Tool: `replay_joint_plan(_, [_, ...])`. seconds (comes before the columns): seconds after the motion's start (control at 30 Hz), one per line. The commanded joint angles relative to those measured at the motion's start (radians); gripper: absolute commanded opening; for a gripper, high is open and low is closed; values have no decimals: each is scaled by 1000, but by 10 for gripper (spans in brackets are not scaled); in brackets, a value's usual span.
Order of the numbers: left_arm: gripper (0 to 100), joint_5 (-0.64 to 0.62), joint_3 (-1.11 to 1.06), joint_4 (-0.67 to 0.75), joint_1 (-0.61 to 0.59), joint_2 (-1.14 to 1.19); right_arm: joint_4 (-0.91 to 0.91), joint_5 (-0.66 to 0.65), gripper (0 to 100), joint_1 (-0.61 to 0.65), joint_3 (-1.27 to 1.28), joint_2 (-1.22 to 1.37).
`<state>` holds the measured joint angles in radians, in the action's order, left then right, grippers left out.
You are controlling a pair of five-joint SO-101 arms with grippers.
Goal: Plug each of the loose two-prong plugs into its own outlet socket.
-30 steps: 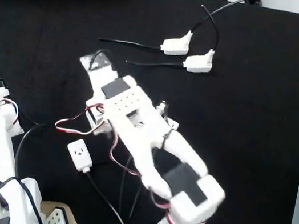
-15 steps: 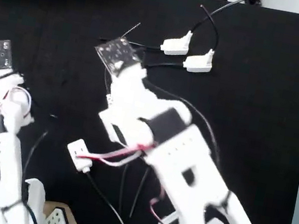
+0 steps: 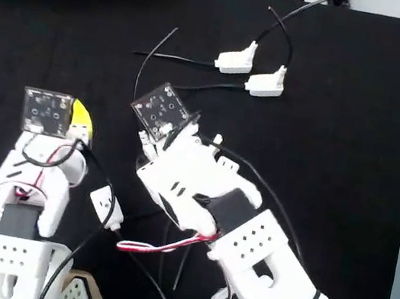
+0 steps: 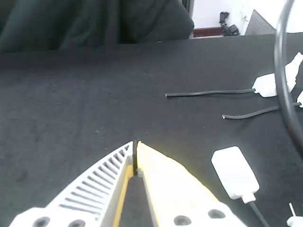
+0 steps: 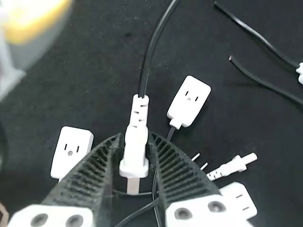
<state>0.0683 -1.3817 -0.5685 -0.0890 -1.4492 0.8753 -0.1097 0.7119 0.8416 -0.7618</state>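
Right gripper [image 5: 135, 138] drew back — plug [image 5: 134, 153] clamped between its jaws

A plug [image 5: 136, 123] sits in the right gripper [image 5: 135, 142]; one socket [image 5: 71, 151] lies beside it, another socket [image 5: 189, 101] just ahead, both on the table [image 5: 71, 75].

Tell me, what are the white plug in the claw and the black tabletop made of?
The plug in the right gripper looks like smooth moulded white plastic, going by its ridged neck and slight sheen. The table covering seems matte black cloth or felt: faintly speckled, no glare.
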Motion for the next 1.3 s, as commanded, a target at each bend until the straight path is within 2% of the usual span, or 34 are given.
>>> replay_joint_plan(0.0, [33, -55, -45, 87, 15, -21, -41, -8, 11, 11, 8, -25])
replay_joint_plan(0.27, [34, -87, -48, 69, 101, -25, -103, -8, 11, 95, 58, -30])
replay_joint_plan(0.63, [33, -84, -44, 51, 179, -26, -101, -8, 11, 100, 101, -25])
replay_joint_plan(0.83, [33, -83, 35, -81, 249, -28, -100, -5, 11, 100, 128, -30])
replay_joint_plan(1.0, [33, -87, 54, -127, 288, -28, -98, -2, 11, 100, 128, -25])
replay_joint_plan(1.2, [33, -91, 97, -192, 292, -58, -98, 0, 11, 100, 128, -27])
replay_joint_plan(1.27, [33, -126, 97, -213, 292, -107, -103, 0, 11, 100, 128, -30])
